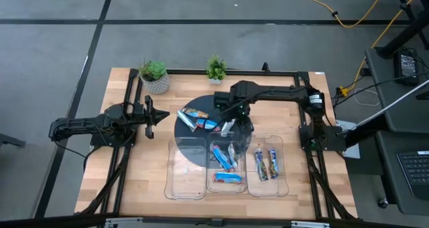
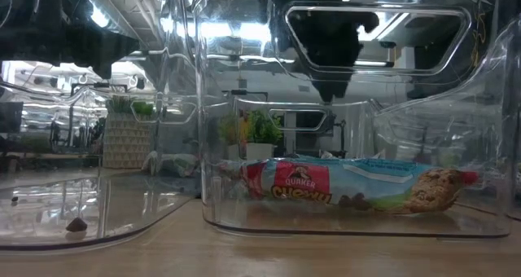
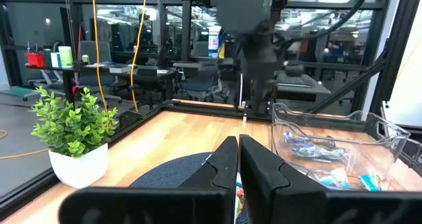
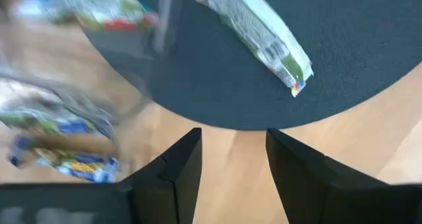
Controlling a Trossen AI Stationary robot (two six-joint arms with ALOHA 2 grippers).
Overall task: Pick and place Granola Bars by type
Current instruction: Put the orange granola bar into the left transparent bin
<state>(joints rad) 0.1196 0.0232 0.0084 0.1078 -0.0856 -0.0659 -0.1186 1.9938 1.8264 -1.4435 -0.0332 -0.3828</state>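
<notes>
On the dark round mat (image 1: 184, 131) you have four Granola Bars (image 1: 196, 119) left to sort. Two lie in the right tray (image 1: 285, 162), several in the middle tray (image 1: 226, 188); the left tray (image 1: 186, 178) looks empty. Your right gripper (image 4: 232, 155) hovers over the mat's edge, fingers partly apart and holding nothing. Your left gripper (image 3: 237, 165) waits at the desk's (image 1: 134, 181) left side, fingers closed and empty. Two potted plants (image 1: 154, 75) stand at the back; an office with workstations lies beyond.
</notes>
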